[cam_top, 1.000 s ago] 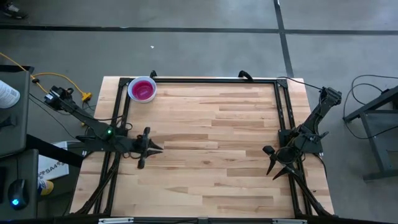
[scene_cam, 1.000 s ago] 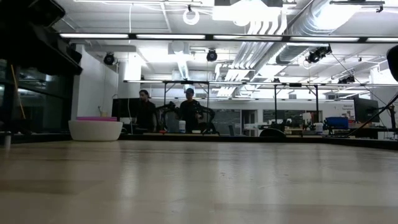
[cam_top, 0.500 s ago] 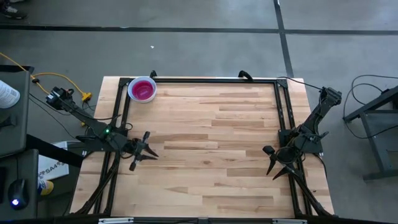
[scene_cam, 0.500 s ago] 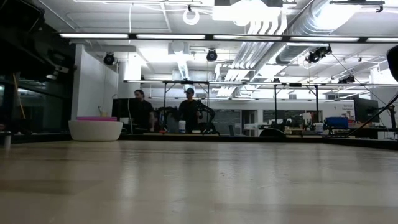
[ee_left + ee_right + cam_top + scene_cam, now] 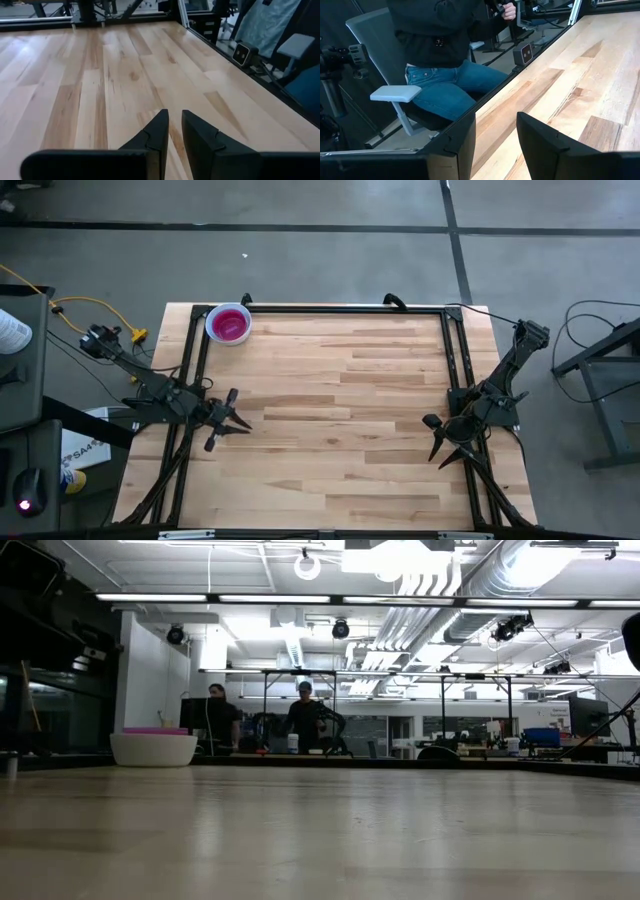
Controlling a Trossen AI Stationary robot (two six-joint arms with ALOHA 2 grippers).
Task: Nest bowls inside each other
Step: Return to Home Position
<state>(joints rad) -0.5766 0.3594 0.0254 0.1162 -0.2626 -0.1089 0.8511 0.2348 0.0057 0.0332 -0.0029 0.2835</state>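
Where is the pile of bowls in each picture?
High view: the bowl stack sits at the table's corner, upper left in the picture, showing purple inside.
Low view: it stands at the left, white below with a purple rim on top.
Left wrist view: not in it.
Right wrist view: not in it.
Shared landmark: the light wooden table, seen in every view.

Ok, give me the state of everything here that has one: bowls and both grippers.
Purple round plastic bowl: top of the stack, upright, far left corner of the table.
White round plastic bowl: bottom of the stack, upright on the table.
Left gripper: fingers a narrow gap apart, empty, by the table's left edge.
Right gripper: open, empty, by the table's right edge.
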